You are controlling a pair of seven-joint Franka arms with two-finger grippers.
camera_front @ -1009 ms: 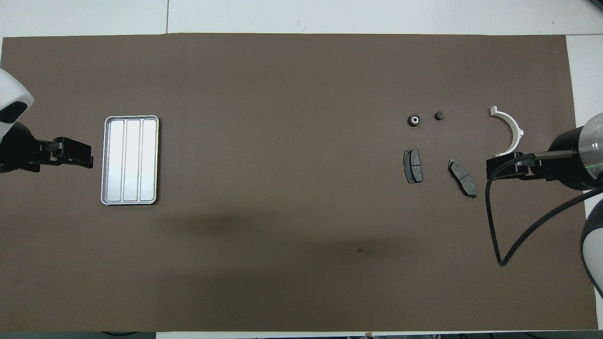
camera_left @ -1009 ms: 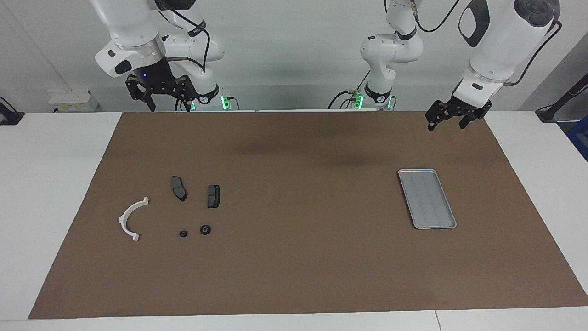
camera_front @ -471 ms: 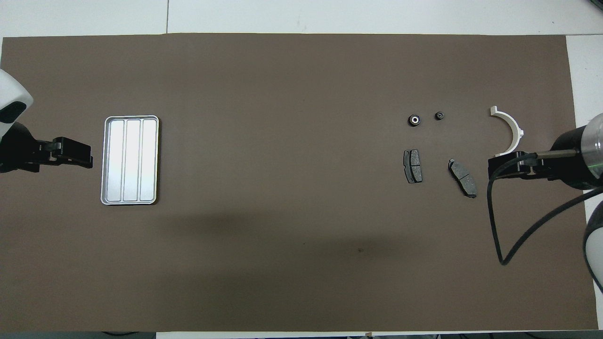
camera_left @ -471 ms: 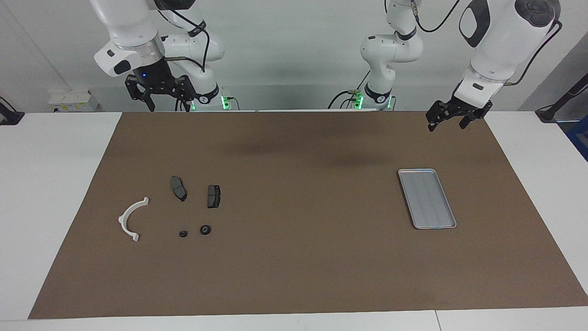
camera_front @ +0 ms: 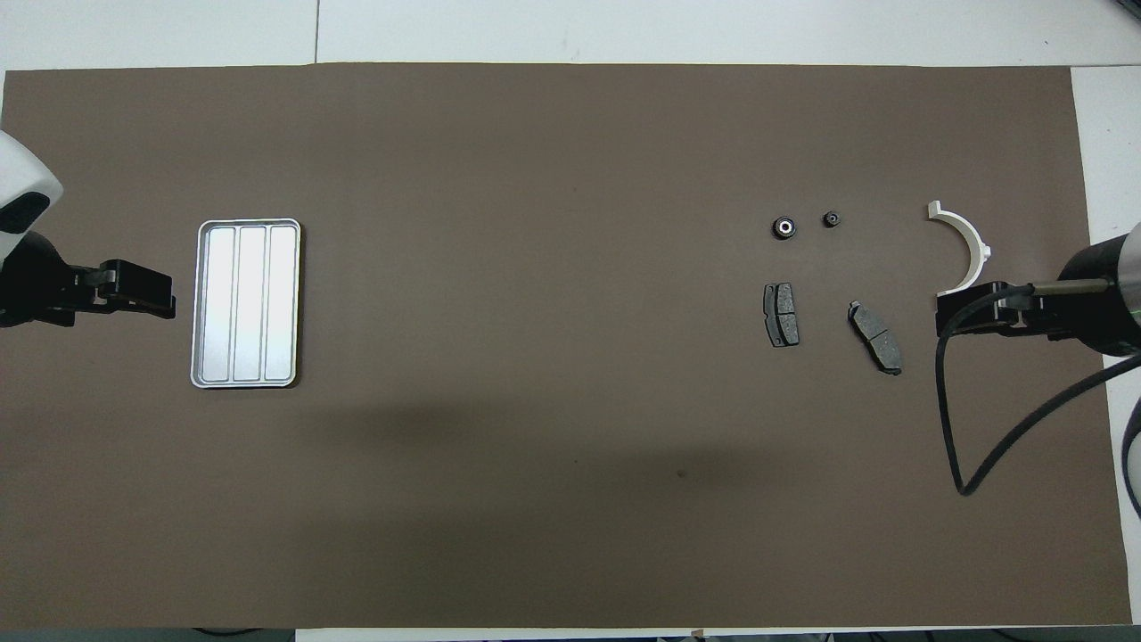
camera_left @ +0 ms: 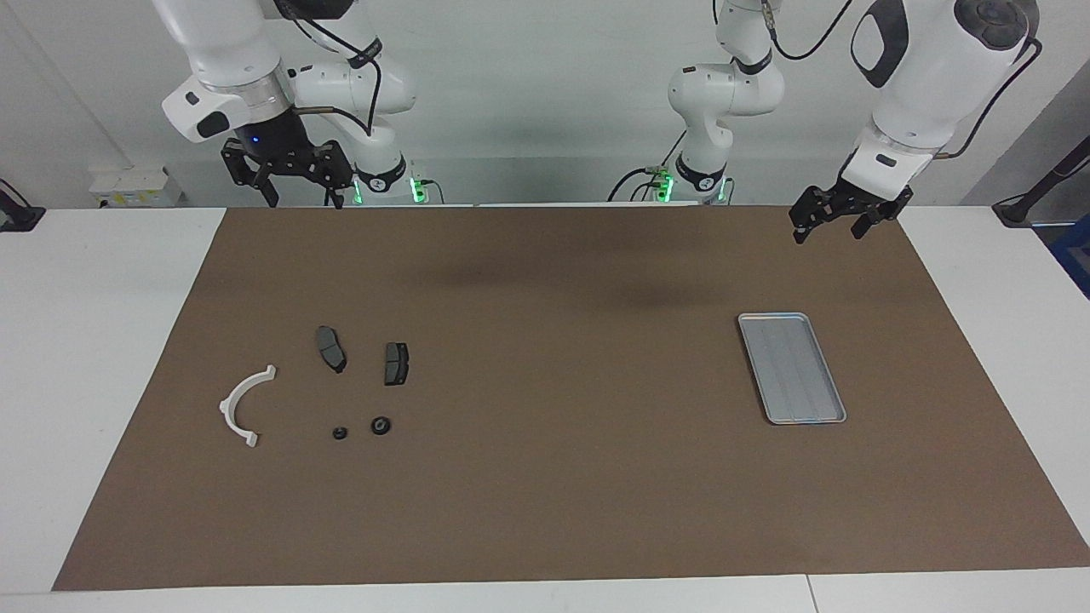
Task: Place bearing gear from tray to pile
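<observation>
Bearing gear (camera_left: 381,425) sits beside the brake pads, tray (camera_left: 792,368) bare; both my grippers, left (camera_left: 839,220) and right (camera_left: 288,177), hang spread, holding nothing.

wall (camera_left: 528,102): pale grey | table (camera_left: 102,340): white | mat (camera_left: 545,477): brown, maybe paper

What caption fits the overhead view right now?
Tray holds nothing; two bearing gears lie with the pile; both grippers open.

Light: I see bright, even light from above | Shadows: soft dark smudges on the brown mat (camera_left: 545,477) toward the robots | Glare: tray (camera_front: 202,303) shines pale in my overhead view | Focus: both views sharp, edges straight.
</observation>
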